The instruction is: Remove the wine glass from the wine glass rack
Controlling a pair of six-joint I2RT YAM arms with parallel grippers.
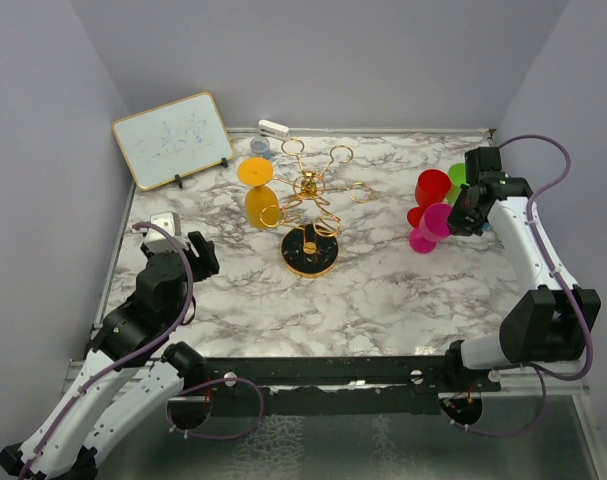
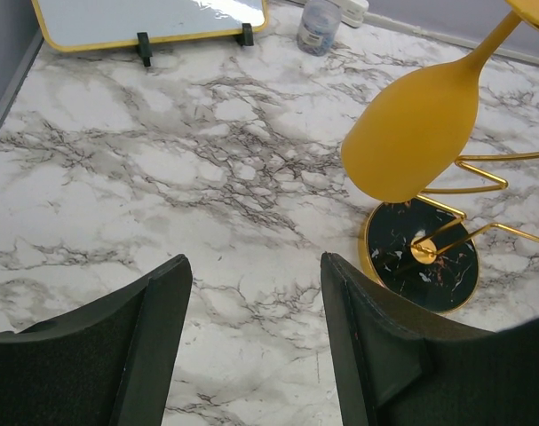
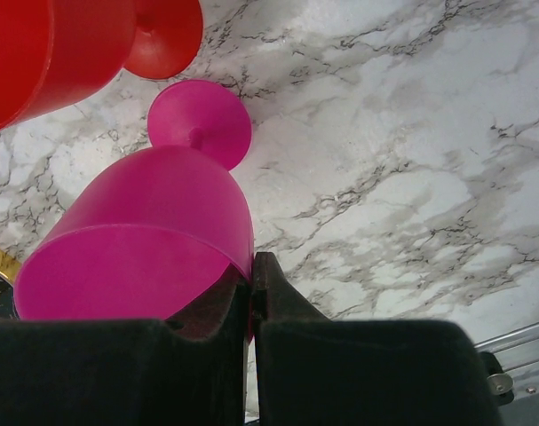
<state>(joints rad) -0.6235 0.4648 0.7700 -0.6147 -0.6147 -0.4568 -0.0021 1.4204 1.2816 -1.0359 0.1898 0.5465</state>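
the left gripper (image 2: 253, 284) sits spread apart at the near-left corner of the table (image 1: 383, 290), the right gripper (image 3: 251, 275) is clamped on a pink glass (image 3: 154, 240) (right edge), and the yellow wine glass (image 2: 411, 133) hangs upside down on the wine glass rack (image 1: 311, 190) farther back, so a sideways yank could snag its stem and tip the rack.

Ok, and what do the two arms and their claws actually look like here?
Both arms have white link shells, seen on the left arm and right arm, with blocky black joint housings. A thin purple cable loops along each. The left claw and right claw each have two broad matte black fingers with flat inner faces. No markings are readable.
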